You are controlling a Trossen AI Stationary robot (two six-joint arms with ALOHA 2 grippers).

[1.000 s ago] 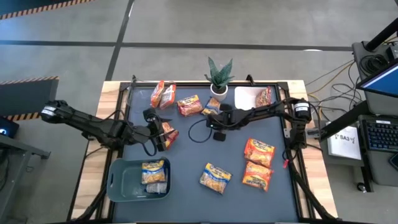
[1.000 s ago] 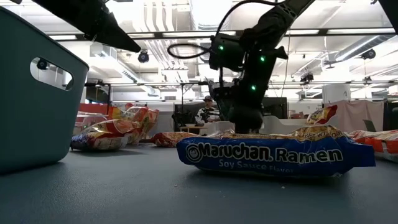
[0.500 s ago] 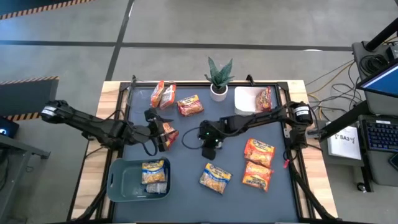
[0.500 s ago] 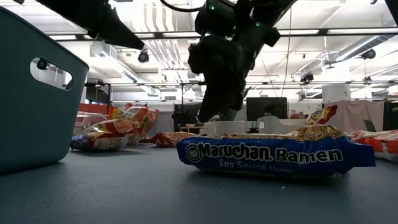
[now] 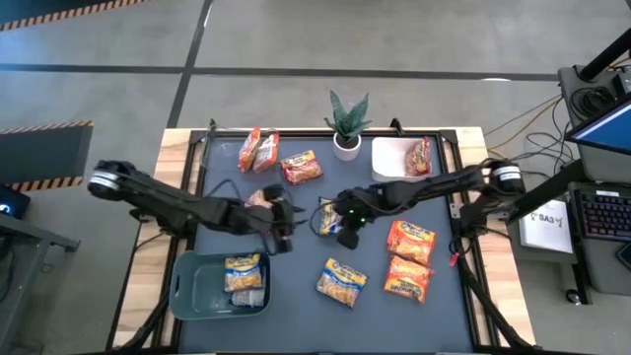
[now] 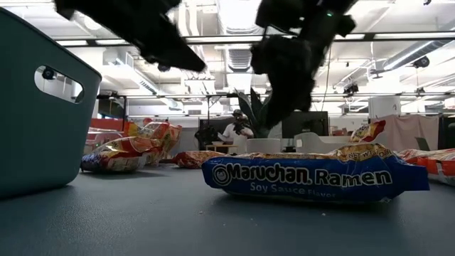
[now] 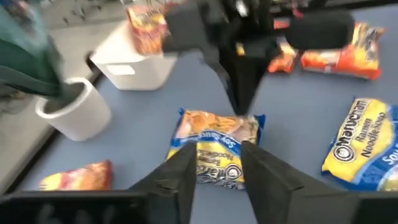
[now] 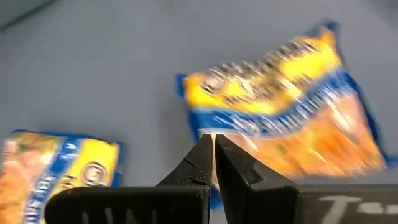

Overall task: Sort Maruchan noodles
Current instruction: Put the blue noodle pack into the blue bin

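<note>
Near the middle of the desk (image 5: 296, 316), a yellow-and-blue packet (image 7: 214, 134) lies flat between the two arms. The right end effector (image 8: 213, 140) is fully closed and empty, and its tips are held above that packet. The left end effector (image 5: 288, 219) is held high to the left of the packet, with its fingers (image 7: 180, 177) partly apart. Nothing is seen gripped between them.

Step in hand, as judged: this packet is to be steadied or nudged by the right arm so that it can be taken by the left.

The teal bin (image 5: 182, 281) at the desk's near left already holds a matching packet (image 5: 244, 268), so it is the likely destination.

Next move calls for: the left fingers to be lowered around the packet's edge and closed on it. The right tips are to be moved clear before the carry.
</note>
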